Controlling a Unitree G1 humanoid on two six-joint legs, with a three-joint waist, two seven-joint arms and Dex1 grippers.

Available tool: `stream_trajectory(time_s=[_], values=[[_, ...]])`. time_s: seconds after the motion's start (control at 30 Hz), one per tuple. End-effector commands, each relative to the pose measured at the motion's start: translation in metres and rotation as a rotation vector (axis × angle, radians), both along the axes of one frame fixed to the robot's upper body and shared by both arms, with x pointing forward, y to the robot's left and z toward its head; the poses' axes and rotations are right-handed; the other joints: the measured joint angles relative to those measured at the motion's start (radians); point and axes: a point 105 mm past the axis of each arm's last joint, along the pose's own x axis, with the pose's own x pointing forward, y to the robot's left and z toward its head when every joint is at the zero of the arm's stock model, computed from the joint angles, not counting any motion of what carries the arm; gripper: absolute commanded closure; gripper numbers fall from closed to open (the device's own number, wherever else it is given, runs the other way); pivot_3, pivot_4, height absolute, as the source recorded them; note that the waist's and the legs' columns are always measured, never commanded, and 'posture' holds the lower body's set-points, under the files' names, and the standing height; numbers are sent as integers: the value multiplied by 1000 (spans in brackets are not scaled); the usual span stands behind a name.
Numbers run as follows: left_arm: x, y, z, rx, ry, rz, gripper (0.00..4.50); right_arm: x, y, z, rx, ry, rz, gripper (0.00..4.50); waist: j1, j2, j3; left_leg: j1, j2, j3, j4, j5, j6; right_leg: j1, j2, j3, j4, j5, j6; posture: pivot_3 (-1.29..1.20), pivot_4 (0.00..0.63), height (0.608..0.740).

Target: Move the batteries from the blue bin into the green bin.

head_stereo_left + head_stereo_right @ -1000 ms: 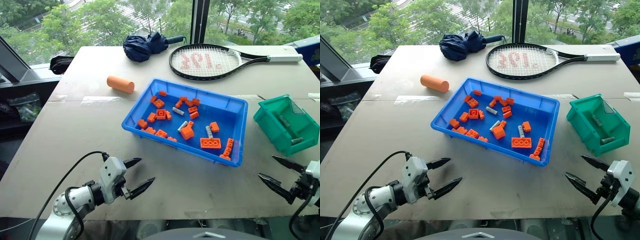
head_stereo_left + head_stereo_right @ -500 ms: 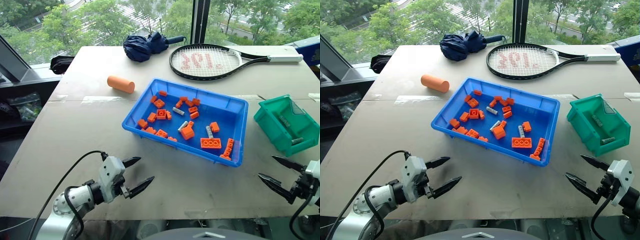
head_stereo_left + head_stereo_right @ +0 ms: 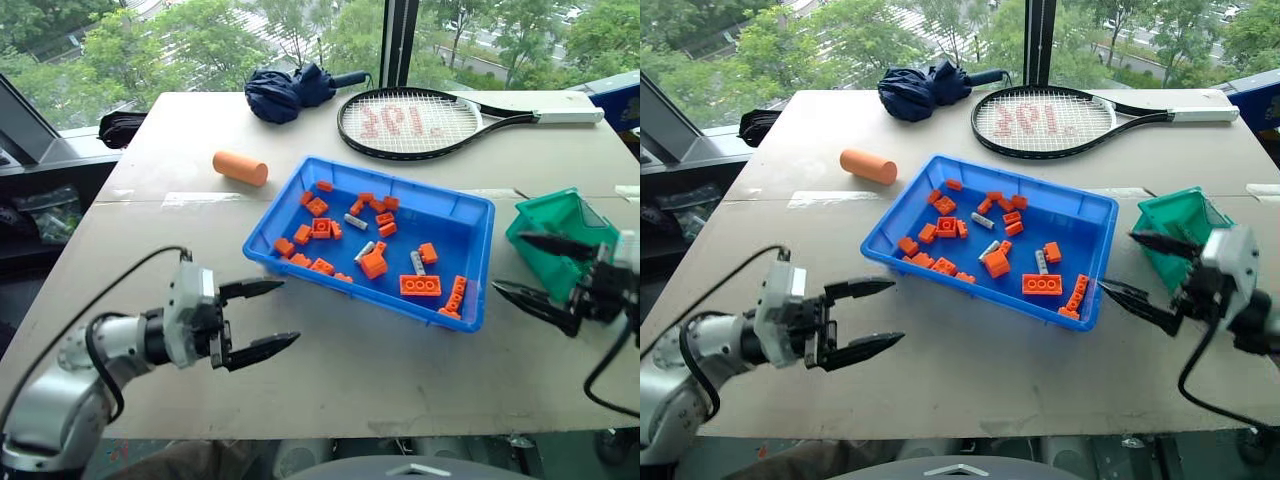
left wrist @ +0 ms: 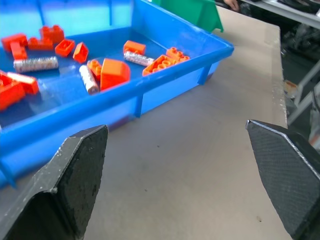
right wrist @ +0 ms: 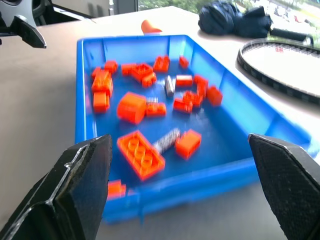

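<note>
The blue bin [image 3: 400, 181] sits mid-table with three grey batteries [image 3: 356, 222] [image 3: 365, 251] [image 3: 418, 263] among orange bricks [image 3: 421, 286]. The green bin [image 3: 556, 212] stands to its right, partly hidden behind my right gripper [image 3: 508, 262]. That gripper is open, empty, and hovers just off the blue bin's right wall, pointing left. My left gripper [image 3: 288, 312] is open and empty too, raised near the bin's front-left corner and pointing right. In the left wrist view the batteries [image 4: 88, 80] lie past the bin's wall; in the right wrist view one battery [image 5: 166, 140] lies beside a flat brick.
An orange cylinder [image 3: 240, 168] lies left of the blue bin. A tennis racket [image 3: 410, 122] and a folded navy umbrella [image 3: 290, 90] are at the table's far side. Bare tabletop runs along the near edge.
Both grippers have risen off the near table edge. The right one moved left, now in front of the green bin beside the blue bin. The left one lifted toward the bin's corner.
</note>
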Motion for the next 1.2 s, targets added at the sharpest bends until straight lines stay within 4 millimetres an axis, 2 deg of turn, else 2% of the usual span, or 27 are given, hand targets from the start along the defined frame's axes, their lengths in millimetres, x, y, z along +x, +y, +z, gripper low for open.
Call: stream_trajectory(time_s=[0.03,0.17,0.2,0.3,0.33,0.47,0.57,0.73,0.97,1.03,1.1,1.2], values=[[8,3,22,21,-47,-54,0,14,25,2,-54,28,7,135,0,0,0,-1,0,-1,0,0,0,0,0,-1,0,0,0,0,150,740],[21,7,41,158,-126,-130,0,43,61,-9,-213,136,31,135,-2,-1,1,-3,-1,-1,-1,0,-1,-1,0,-1,-2,0,1,0,150,740],[23,8,46,180,-136,-147,0,47,69,-13,-209,195,37,135,-17,-5,7,-3,-1,1,0,1,-2,-1,0,0,-2,0,1,0,150,740],[26,7,56,223,-156,-192,0,58,87,-19,-173,328,21,135,-23,-6,6,-3,-1,1,0,2,-3,-3,1,-1,1,1,-1,0,150,740],[27,5,60,231,-160,-202,0,57,91,-24,-172,390,25,135,-23,-6,6,-3,-1,1,0,2,-3,-3,1,0,1,1,-1,0,150,740],[25,-1,68,240,-154,-232,0,51,96,-47,-231,532,22,135,-19,-6,7,-7,-1,-1,0,3,-4,-5,1,-2,-1,1,0,0,150,740],[26,-3,69,255,-161,-234,0,59,92,-61,-261,583,-50,135,-26,-6,7,-7,-1,0,0,2,-4,-6,1,-1,-1,1,0,0,150,740],[27,-7,70,264,-173,-236,0,75,88,-62,-271,579,-143,135,-28,-6,7,-5,-1,1,0,1,-1,-6,2,-2,3,1,0,0,150,740],[26,-8,70,272,-176,-244,0,85,93,-63,-240,599,-183,135,-28,-6,7,-5,0,1,0,1,-1,-6,7,-1,2,1,0,0,150,740],[26,-8,71,271,-183,-240,0,84,97,-70,-281,584,-182,644,-27,-6,7,-5,0,1,0,1,-1,-6,7,-1,2,1,0,0,150,740],[27,-8,71,270,-191,-237,0,84,102,-74,-297,576,-182,1379,-28,-6,7,-5,0,1,0,1,-1,-6,7,-1,2,1,0,0,150,740],[27,-9,71,269,-196,-234,0,85,102,-78,-330,550,-186,2906,-29,-6,7,-4,0,1,0,1,-1,-6,7,-1,3,1,0,0,150,740]])
